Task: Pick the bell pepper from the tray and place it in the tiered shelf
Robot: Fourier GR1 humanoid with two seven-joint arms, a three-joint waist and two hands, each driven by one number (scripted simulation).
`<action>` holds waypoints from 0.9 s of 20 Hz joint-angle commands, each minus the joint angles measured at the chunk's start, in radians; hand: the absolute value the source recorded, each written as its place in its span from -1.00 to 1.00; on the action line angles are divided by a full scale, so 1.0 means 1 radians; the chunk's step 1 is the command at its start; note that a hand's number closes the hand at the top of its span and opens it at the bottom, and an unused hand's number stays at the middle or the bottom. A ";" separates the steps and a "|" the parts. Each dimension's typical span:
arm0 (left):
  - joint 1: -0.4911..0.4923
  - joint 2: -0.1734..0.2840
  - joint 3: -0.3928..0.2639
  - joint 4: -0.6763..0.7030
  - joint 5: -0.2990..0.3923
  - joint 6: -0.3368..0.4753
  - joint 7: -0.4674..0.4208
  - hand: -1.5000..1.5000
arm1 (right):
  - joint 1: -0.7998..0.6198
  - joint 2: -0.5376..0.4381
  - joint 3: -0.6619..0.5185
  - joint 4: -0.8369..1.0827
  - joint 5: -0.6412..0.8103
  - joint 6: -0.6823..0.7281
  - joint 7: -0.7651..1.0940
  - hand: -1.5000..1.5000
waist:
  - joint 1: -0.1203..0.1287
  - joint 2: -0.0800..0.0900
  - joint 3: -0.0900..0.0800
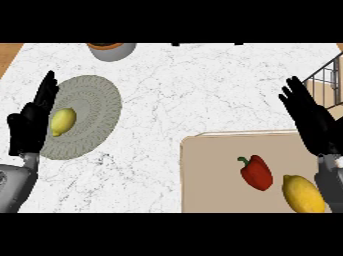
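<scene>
A red bell pepper (257, 172) with a green stem lies on the beige tray (212, 172) at the lower right, next to a yellow lemon (302, 193). My right hand (314, 120) is raised open, fingers straight, above the tray's far right corner and apart from the pepper. At the right edge the tiered shelf (335, 75) shows black wire rails and wooden boards. My left hand (32, 117) stands open at the left, over the edge of a grey plate.
The grey patterned plate (93, 107) at the left carries another lemon (62, 121). A grey bowl (112, 50) with an orange rim sits at the counter's far edge. White marble counter lies between plate and tray.
</scene>
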 commanded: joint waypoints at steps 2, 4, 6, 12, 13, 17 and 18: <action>0.019 -0.021 -0.027 -0.060 -0.020 -0.012 0.012 0.00 | -0.036 -0.016 -0.031 0.068 -0.064 0.172 -0.034 -1.00 | 0.004 0.018 -0.034; -0.002 -0.068 -0.091 -0.094 -0.031 -0.017 0.060 0.00 | -0.048 -0.030 -0.029 0.076 -0.107 0.297 -0.068 -1.00 | 0.004 0.018 -0.033; 0.034 -0.097 -0.115 -0.088 -0.002 -0.065 0.002 0.00 | -0.090 -0.108 -0.057 0.116 -0.172 0.460 -0.049 -1.00 | 0.013 0.022 -0.033; 0.037 -0.134 -0.147 -0.067 -0.001 -0.066 0.016 0.00 | 0.010 -0.080 -0.045 0.231 0.195 0.016 -0.235 1.00 | 0.006 0.027 -0.034; 0.039 -0.132 -0.124 -0.025 0.012 -0.081 -0.013 0.00 | 0.034 -0.009 -0.062 0.275 0.184 -0.019 -0.316 -1.00 | 0.000 0.028 -0.034; 0.039 -0.143 -0.133 -0.045 -0.005 -0.087 0.003 0.00 | 0.000 0.082 -0.167 0.439 0.071 0.073 -0.522 -1.00 | 0.005 0.024 -0.033; 0.002 -0.154 -0.126 -0.003 -0.013 -0.089 -0.021 0.00 | -0.021 0.047 -0.205 0.489 0.035 0.153 -0.555 -1.00 | 0.003 0.026 -0.033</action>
